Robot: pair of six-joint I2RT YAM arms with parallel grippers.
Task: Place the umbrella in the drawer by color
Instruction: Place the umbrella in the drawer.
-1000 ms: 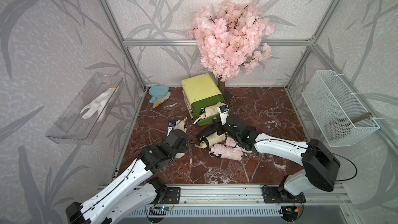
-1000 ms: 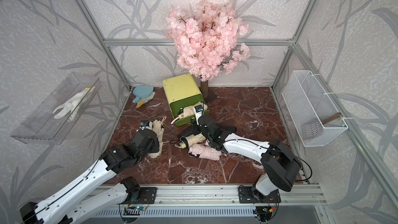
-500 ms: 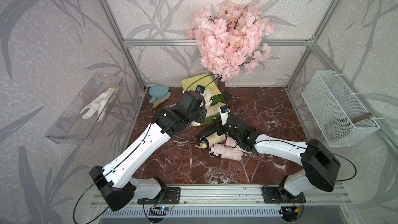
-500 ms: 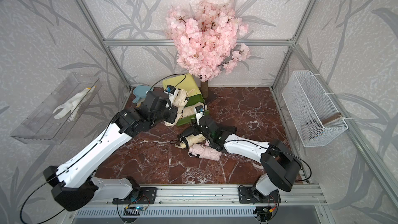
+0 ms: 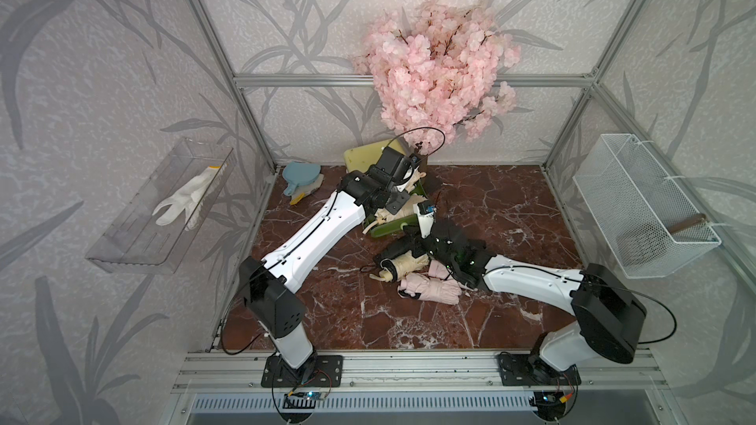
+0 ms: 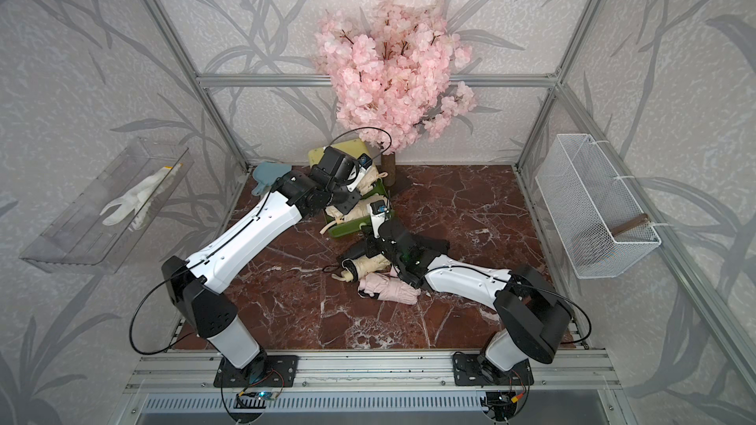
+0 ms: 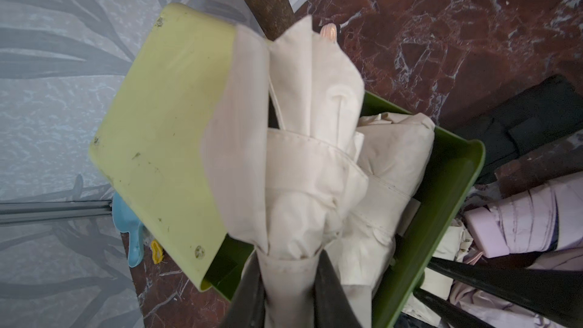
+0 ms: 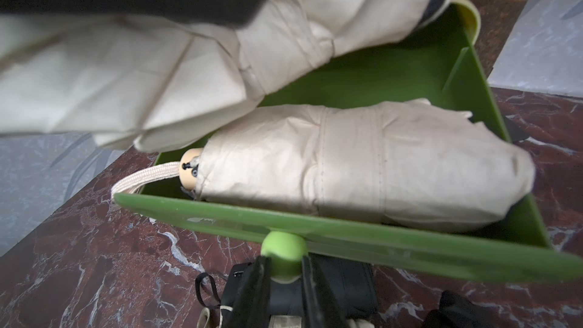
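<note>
Umbrella [image 7: 299,153] — apparently pinched in left claw [image 7: 287,257].

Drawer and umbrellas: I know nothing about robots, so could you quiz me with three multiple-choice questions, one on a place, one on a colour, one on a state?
1. The pink umbrella lies: A on the wall shelf; B on the marble floor; C in the wire basket.
2. The stowed umbrella in the drawer is: A cream; B black; C blue.
3. The drawer is: A shut; B pulled open; C upside down.
Answers: 1 B, it rests on the marble. 2 A, its folded fabric is cream. 3 B, its green inside shows.
</note>
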